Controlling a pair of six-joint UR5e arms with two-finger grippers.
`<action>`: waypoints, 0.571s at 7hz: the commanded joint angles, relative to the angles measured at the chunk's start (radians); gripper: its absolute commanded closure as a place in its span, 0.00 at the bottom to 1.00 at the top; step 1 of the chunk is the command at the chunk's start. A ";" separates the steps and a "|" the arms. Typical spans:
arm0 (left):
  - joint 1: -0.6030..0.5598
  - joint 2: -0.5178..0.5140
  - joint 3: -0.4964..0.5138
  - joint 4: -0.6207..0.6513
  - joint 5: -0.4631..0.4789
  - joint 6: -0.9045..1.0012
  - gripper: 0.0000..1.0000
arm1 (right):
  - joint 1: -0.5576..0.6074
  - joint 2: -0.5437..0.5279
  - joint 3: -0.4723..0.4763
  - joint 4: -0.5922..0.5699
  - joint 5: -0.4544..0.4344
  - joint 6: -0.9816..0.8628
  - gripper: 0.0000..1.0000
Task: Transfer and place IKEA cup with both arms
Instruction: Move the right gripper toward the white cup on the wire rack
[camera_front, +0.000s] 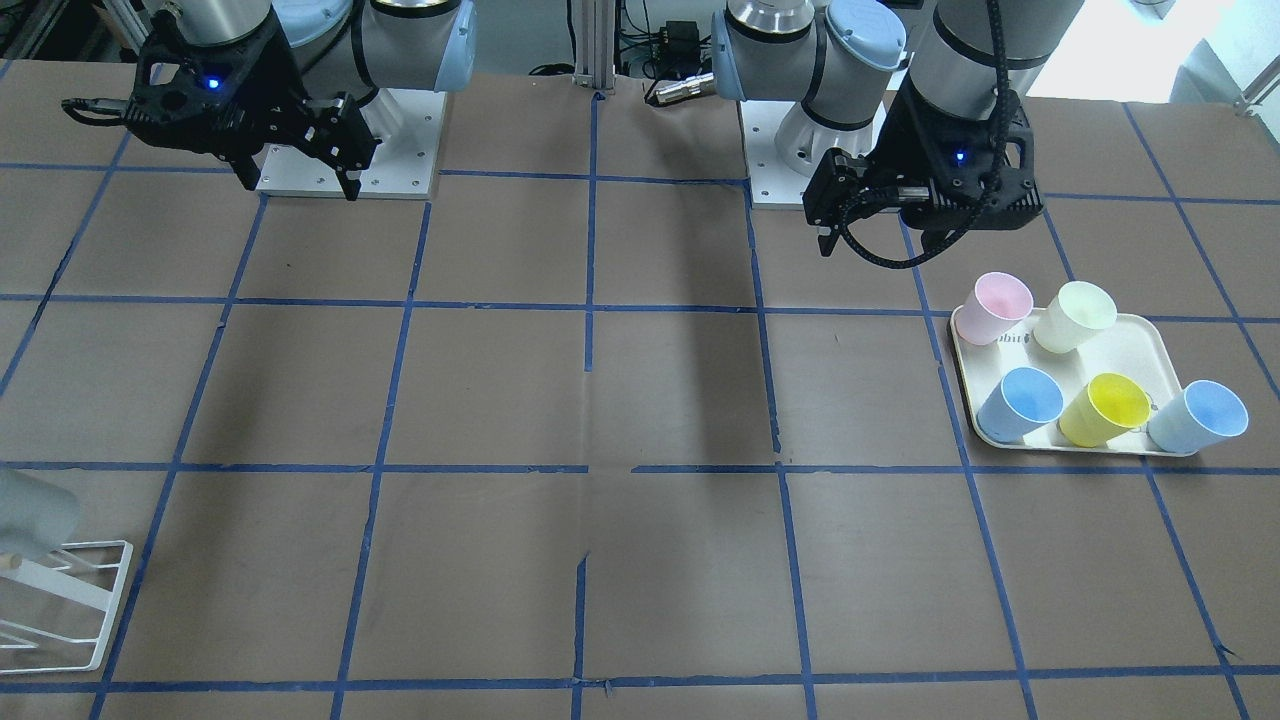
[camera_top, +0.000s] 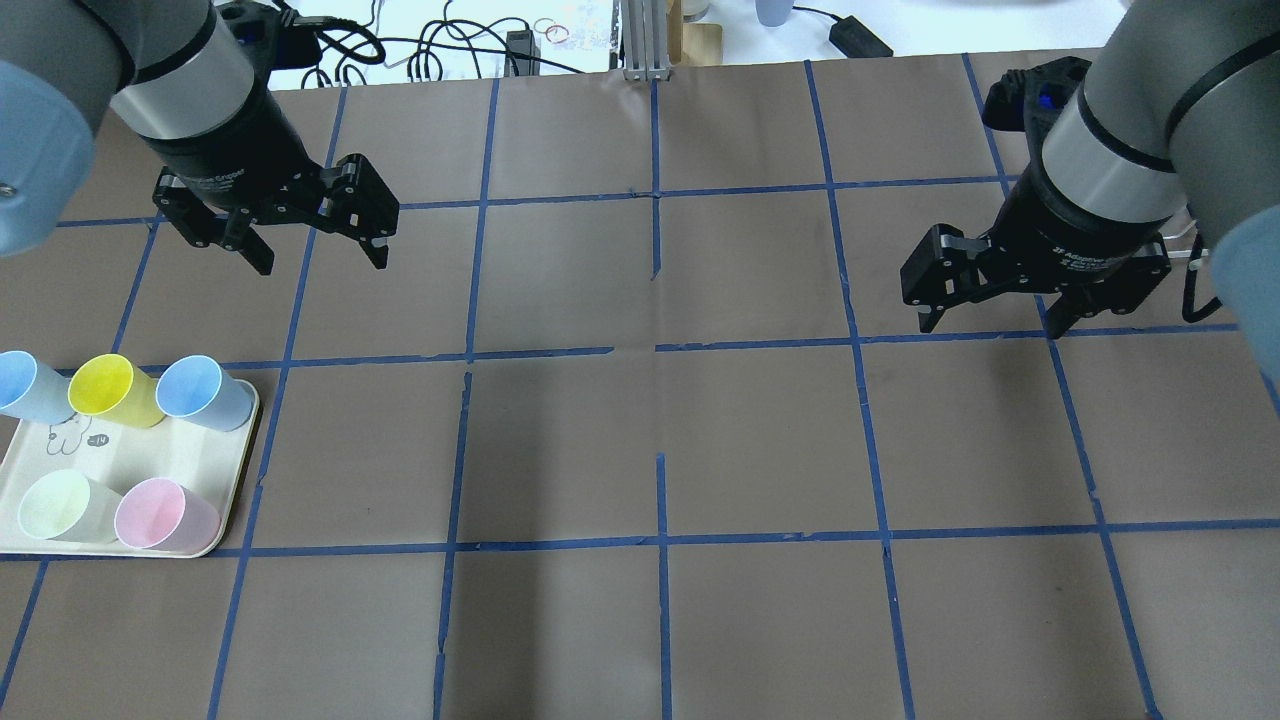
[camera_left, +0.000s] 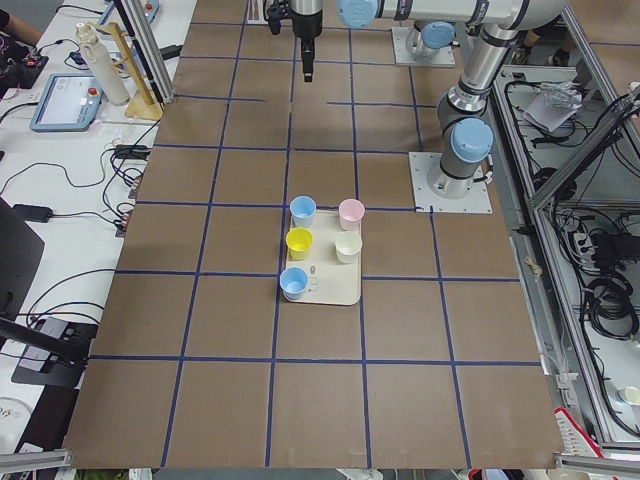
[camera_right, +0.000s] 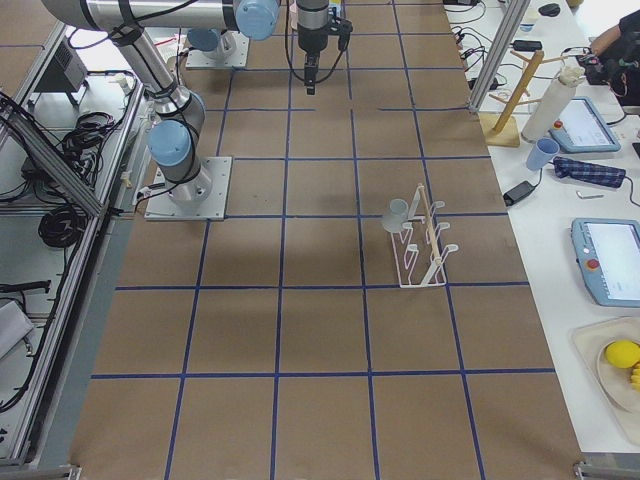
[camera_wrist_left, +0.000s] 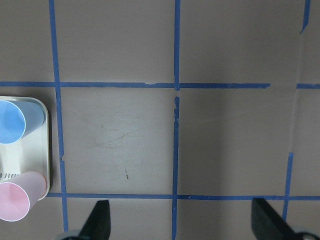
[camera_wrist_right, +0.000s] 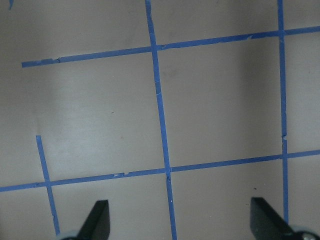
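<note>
The pale grey-white IKEA cup (camera_right: 396, 215) hangs on a peg of the white wire rack (camera_right: 425, 255) at the table's right end; it also shows as a blurred grey shape at the edge of the front view (camera_front: 35, 510). My left gripper (camera_top: 322, 262) is open and empty, held above the table beyond the tray. Its fingertips (camera_wrist_left: 100, 217) show wide apart in the left wrist view. My right gripper (camera_top: 988, 328) is open and empty above bare table, well away from the rack. Its fingertips (camera_wrist_right: 97, 217) also stand wide apart.
A cream tray (camera_top: 238, 470) at the table's left end holds a yellow cup (camera_top: 105, 388), two light blue cups (camera_top: 195, 390), a pale green-cream cup (camera_top: 55, 505) and a pink cup (camera_top: 160, 515). Brown table with blue tape grid (camera_top: 660, 360).
</note>
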 joint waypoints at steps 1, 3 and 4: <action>0.000 -0.001 0.000 0.005 0.000 0.003 0.00 | 0.000 0.000 0.000 -0.001 0.000 0.001 0.00; 0.000 0.000 0.000 0.005 0.000 0.003 0.00 | -0.007 0.000 -0.003 -0.001 0.000 0.002 0.00; 0.000 0.002 0.000 0.005 0.000 0.004 0.00 | -0.006 0.002 -0.003 -0.005 -0.001 -0.001 0.00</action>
